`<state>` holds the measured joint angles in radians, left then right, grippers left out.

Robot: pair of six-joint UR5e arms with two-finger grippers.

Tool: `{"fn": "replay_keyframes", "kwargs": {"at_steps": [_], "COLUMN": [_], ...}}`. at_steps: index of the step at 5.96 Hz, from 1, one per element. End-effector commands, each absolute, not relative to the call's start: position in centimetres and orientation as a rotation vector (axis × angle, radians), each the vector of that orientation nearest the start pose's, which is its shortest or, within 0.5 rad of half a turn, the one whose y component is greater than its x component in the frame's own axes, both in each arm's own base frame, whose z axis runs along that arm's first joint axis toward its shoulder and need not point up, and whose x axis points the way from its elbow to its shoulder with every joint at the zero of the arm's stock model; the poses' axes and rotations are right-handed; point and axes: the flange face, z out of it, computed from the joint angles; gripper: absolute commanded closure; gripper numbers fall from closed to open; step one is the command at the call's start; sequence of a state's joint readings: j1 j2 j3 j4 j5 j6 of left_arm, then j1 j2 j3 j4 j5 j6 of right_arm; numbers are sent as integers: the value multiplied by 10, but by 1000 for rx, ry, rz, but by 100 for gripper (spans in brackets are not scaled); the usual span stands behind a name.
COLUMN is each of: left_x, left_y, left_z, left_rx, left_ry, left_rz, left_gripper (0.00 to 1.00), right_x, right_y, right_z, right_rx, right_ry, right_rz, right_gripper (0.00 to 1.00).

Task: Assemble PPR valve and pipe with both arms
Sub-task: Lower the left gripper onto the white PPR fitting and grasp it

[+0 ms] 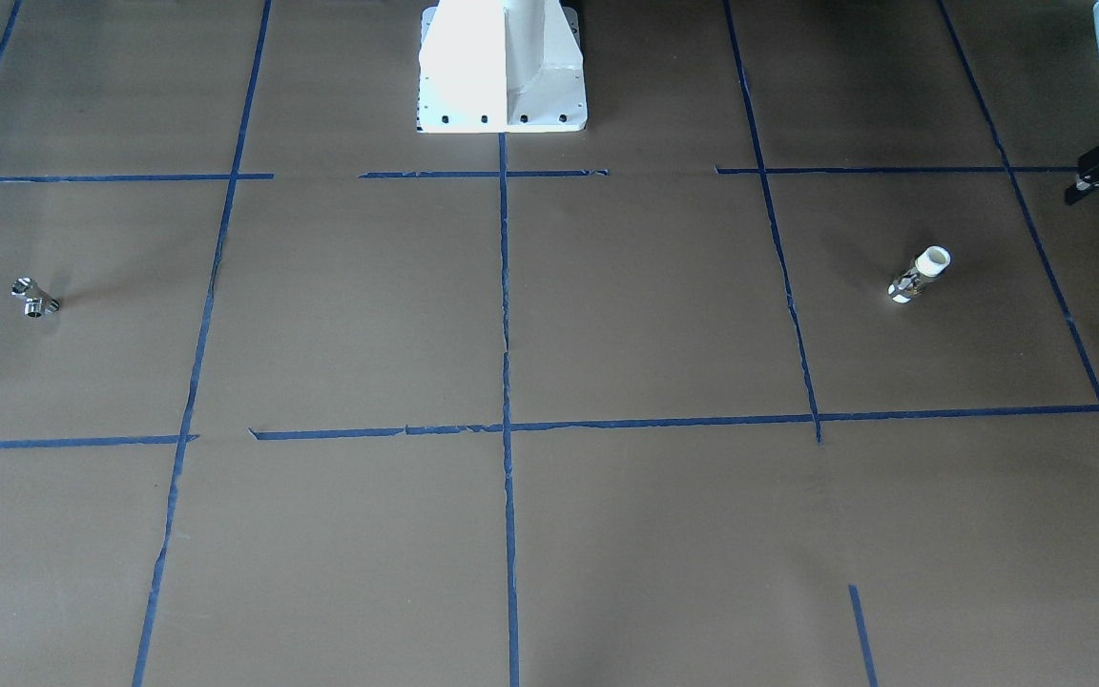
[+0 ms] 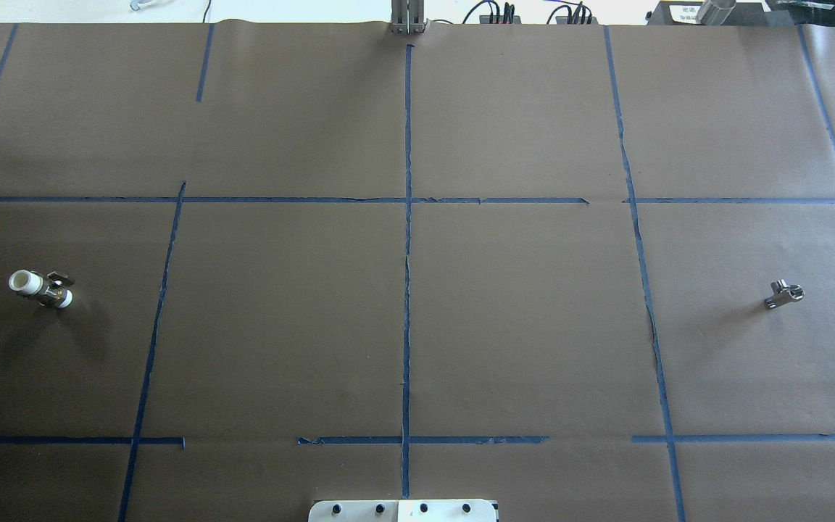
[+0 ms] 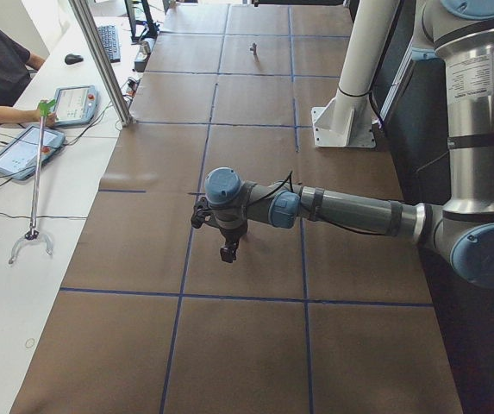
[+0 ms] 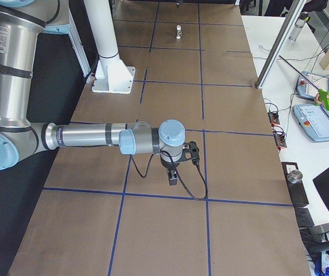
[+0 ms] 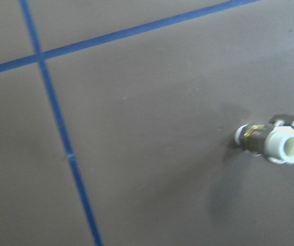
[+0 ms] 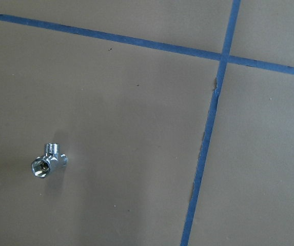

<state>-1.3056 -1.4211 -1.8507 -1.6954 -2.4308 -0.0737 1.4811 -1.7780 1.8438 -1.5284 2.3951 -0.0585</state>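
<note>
Two parts sit well apart on the brown-papered table (image 2: 519,326), which blue tape lines (image 2: 408,290) divide into squares: we find the PPR valve (image 2: 42,287) at the robot's left end, its open white end turned up, and the pipe (image 2: 784,295) at the right end. Above the paper hang the left gripper (image 3: 228,252), at the valve's end, and the right gripper (image 4: 173,177), at the pipe's end. We cannot tell whether either gripper's fingers are spread or closed.

The left arm (image 3: 350,210) and right arm (image 4: 89,136) are silver-grey tubes with pale blue joint caps (image 3: 221,184), black cables (image 4: 196,197) and a white bolted pedestal (image 1: 502,67).
</note>
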Motion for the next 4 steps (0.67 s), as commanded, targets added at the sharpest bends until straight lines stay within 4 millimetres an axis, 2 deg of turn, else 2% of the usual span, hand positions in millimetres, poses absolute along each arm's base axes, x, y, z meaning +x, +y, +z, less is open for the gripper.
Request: {"fn": "replay_keyframes", "kwargs": {"at_steps": [1,2,3,4], "left_x": [121,152,162,189], "left_y": [-434,-428,-430,-432], "left_z": [544,539,528,519], "left_rx": [102,80,74,85], "left_ry": [874,857,869,837], "left_rz": [187,147,102,91], "left_gripper": [0,0,0,0], "right_x": [23,23,23,23], "right_y": [-414,-414,-412,-411], "right_z": [611,611,611,611], "right_rx": [86,85,83,82], "right_ry": [-823,-823,-827,-827], "right_rz": [-181,-179,-179,-180], "right_gripper": [0,0,0,0]}}
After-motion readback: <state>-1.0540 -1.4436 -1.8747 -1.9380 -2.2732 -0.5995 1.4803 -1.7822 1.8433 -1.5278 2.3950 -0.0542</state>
